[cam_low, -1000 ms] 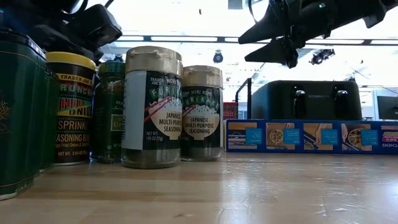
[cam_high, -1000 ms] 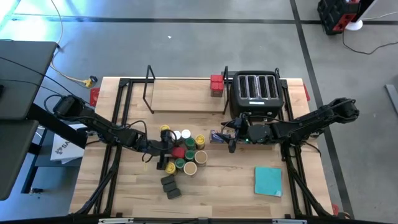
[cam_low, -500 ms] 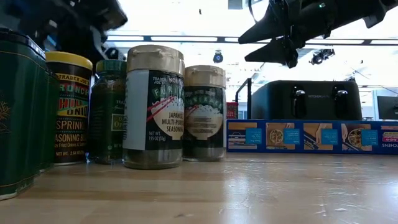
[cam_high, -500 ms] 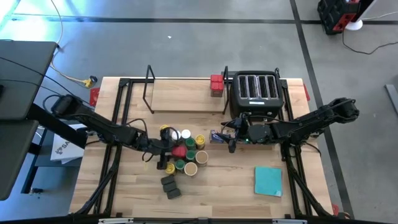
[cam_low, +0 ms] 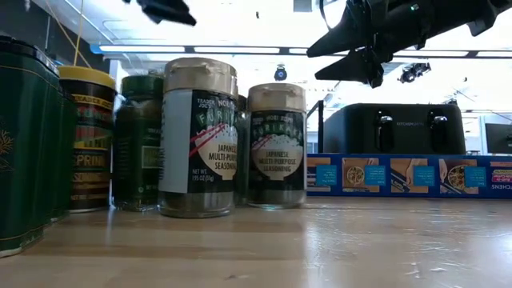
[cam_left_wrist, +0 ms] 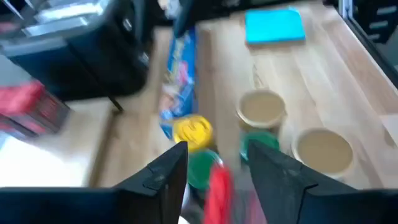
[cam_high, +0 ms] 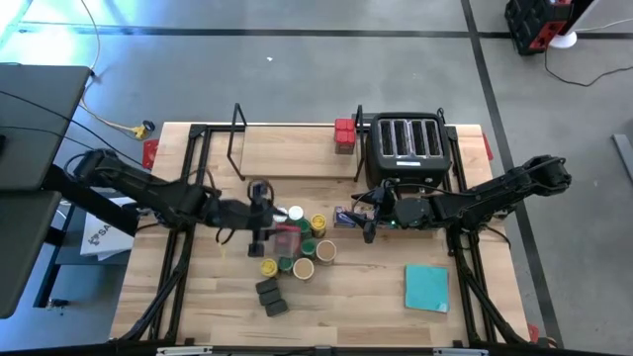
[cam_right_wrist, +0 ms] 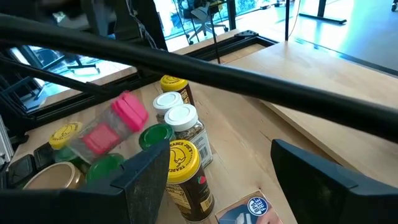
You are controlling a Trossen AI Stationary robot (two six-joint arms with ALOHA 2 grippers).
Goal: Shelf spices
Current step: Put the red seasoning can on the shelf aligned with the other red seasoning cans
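Left gripper (cam_high: 275, 235) empty above the jars (cam_high: 302, 247), mid-frame.

It is high, clear of the lids; my right gripper (cam_high: 368, 220) hangs spread beside the toaster (cam_high: 407, 146), out of the way.

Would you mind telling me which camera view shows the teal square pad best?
The high view: the teal square pad lies whole and unobstructed on the table near the right arm. The left wrist view shows it far off and blurred. The low and right wrist views do not show it.
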